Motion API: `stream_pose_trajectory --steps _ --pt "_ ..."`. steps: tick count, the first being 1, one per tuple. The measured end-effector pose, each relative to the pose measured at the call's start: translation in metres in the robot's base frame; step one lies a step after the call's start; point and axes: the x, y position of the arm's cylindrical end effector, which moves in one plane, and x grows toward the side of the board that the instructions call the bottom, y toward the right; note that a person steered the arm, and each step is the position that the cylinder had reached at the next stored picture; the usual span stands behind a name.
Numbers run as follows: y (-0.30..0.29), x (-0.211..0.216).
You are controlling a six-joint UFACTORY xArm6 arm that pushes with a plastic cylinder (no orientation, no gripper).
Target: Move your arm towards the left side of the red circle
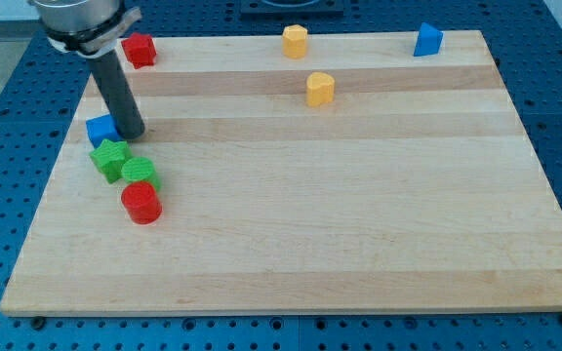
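The red circle is a short red cylinder at the view's lower left on the wooden board. My tip rests on the board above it, just right of a blue cube. A green star-shaped block and a green round block lie between my tip and the red circle; the round green block touches the red circle's top. My tip is apart from the red circle, up and slightly to its left.
A red block sits at the top left behind the arm. A yellow hexagonal block and a yellow heart-shaped block sit at the top centre. A blue block is at the top right.
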Motion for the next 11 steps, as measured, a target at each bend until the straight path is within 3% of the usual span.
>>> stream_pose_trajectory --steps 2,4,5,6,8,10,11 --pt "0.0 0.0" --pt "0.114 0.006" --pt "0.175 0.039" --pt "0.186 0.094" --pt "0.146 0.201" --pt "0.001 0.215" --pt "-0.039 0.192"
